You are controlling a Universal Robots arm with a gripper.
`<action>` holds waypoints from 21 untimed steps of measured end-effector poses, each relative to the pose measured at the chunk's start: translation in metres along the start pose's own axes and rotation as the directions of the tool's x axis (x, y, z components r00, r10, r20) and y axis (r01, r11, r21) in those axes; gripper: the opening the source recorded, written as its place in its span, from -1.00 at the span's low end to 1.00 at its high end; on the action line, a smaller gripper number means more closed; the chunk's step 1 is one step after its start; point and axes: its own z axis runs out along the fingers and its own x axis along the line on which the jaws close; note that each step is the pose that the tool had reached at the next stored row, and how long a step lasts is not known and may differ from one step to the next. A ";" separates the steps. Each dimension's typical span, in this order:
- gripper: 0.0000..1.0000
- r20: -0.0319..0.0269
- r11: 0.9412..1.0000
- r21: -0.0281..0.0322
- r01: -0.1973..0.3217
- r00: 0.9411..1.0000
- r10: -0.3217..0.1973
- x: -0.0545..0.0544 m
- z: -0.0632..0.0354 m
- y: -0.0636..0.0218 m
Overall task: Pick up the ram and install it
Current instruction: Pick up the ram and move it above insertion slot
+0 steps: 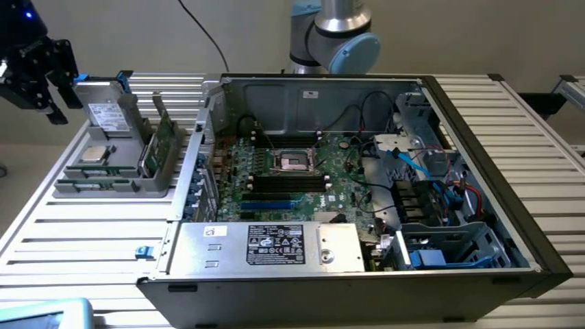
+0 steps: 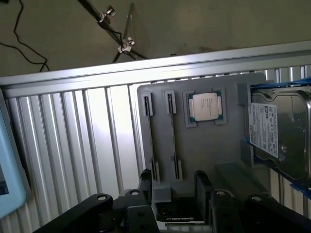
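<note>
My gripper [image 1: 64, 108] hangs high over the table's far corner at the exterior view's left, above a grey parts tray [image 1: 68, 194]. In the wrist view its two black fingers [image 2: 146, 182] stand apart with nothing between them, so the gripper [image 2: 173, 183] is open. The tray [image 2: 204, 150] has two narrow holders below the gripper. A thin strip on edge in them looks like the ram [image 2: 173, 138]. In the exterior view the ram [image 1: 92, 185] shows as a greenish strip at the tray's near end. The motherboard's black memory slots [image 1: 288, 181] lie inside the open case.
A processor chip [image 2: 205, 107] lies in the tray beside a hard drive [image 2: 277, 136]. A broader green card [image 1: 160, 147] stands on the tray's side nearest the open computer case [image 1: 475, 137]. A power supply [image 1: 265, 245] sits at the case front. The slatted table [image 1: 73, 233] surrounds everything.
</note>
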 end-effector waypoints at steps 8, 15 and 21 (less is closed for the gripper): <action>-0.03 0.000 1.000 -0.011 0.002 1.000 -0.002 0.006 0.0138 -0.0024; -0.03 -0.001 1.000 -0.023 0.005 1.000 -0.005 0.014 0.0203 -0.0034; -0.03 -0.001 1.000 -0.023 0.005 1.000 -0.005 0.013 0.0311 -0.0059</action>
